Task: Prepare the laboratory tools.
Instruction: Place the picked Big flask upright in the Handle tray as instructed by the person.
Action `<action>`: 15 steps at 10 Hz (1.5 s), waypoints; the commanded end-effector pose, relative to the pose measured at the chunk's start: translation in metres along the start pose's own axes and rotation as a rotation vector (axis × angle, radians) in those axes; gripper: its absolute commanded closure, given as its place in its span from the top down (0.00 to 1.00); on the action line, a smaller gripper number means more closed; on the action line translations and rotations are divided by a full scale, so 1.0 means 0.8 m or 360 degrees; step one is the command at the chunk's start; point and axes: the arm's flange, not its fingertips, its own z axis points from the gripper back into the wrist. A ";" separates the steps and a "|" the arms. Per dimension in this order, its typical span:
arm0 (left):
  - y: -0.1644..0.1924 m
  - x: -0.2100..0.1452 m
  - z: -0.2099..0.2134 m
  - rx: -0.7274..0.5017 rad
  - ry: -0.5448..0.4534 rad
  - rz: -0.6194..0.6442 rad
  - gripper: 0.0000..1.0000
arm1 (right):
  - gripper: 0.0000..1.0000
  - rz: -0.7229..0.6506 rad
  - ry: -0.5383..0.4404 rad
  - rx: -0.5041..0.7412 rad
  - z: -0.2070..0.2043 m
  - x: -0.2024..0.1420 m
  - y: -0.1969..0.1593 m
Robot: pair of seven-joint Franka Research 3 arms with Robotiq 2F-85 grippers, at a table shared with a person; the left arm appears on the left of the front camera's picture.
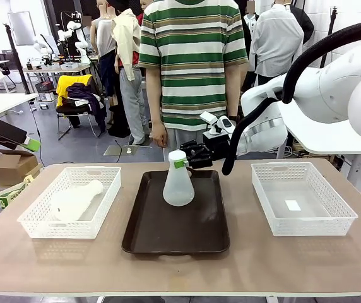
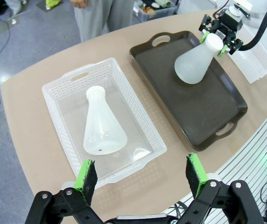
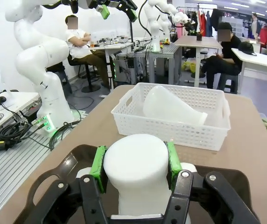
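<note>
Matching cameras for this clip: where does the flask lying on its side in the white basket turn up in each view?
Front view: the lying flask is in the basket at the table's left end.
Left wrist view: left of centre, in the basket, neck pointing up the picture.
Right wrist view: upper middle, in the basket.
Shared landmark: the upright flask on the dark tray, neck held by the right gripper.

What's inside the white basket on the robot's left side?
One frosted flask lying on its side in the basket, neck toward the person. The basket floor beneath it is hidden.
</note>
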 end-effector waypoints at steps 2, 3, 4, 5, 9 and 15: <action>0.005 -0.002 0.001 -0.0003 0.0011 -0.0026 1.00 | 0.73 -0.0024 -0.0020 -0.0011 -0.003 0.003 -0.007; 0.005 -0.002 0.001 -0.0003 0.0011 -0.0026 1.00 | 0.92 -0.0032 -0.0013 -0.0008 -0.004 0.002 -0.009; 0.005 -0.002 0.001 -0.0003 0.0011 -0.0026 1.00 | 1.00 -0.0048 -0.0001 -0.0010 -0.004 0.000 -0.011; 0.005 -0.002 0.001 -0.0003 0.0011 -0.0026 1.00 | 1.00 -0.0059 0.0009 -0.0017 -0.004 -0.001 -0.011; 0.005 -0.002 0.001 -0.0003 0.0011 -0.0026 1.00 | 1.00 -0.0106 0.0066 -0.0063 0.003 0.006 -0.003; 0.005 -0.002 0.001 -0.0003 0.0011 -0.0026 1.00 | 1.00 -0.0079 0.0040 -0.0040 0.006 0.001 -0.004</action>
